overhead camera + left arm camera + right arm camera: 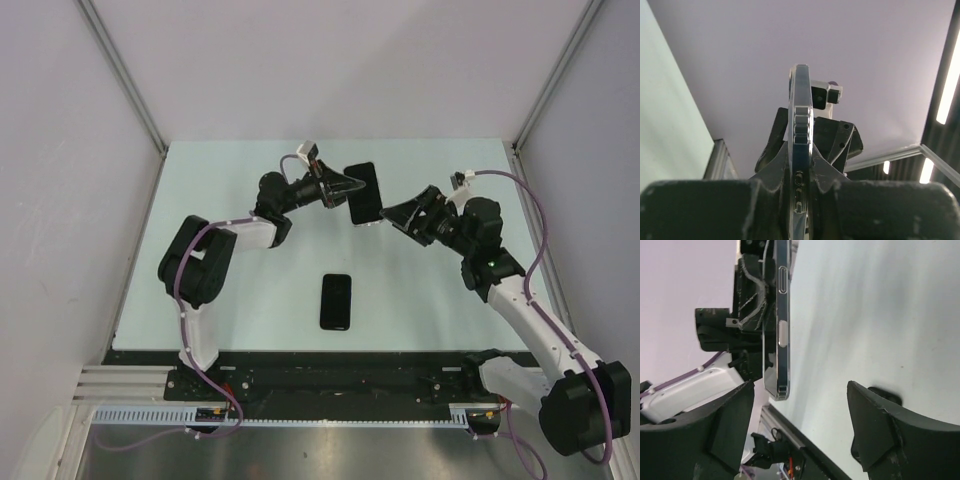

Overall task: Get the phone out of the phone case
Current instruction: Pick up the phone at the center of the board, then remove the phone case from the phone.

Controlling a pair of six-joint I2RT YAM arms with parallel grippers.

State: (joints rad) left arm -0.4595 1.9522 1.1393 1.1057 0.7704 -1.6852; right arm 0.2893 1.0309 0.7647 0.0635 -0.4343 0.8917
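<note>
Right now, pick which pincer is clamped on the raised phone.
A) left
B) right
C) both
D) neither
A: the left pincer is shut on the phone, holding it above the table, while the right pincer stands open beside it, its fingers not closed on anything.

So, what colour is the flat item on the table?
The flat item is black, clearest in the top view.

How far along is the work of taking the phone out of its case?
Done: the left tool grips the phone, lifted above the table. In hand: the open right tool sits beside it. Left: the actual removal; no separation shows.
</note>
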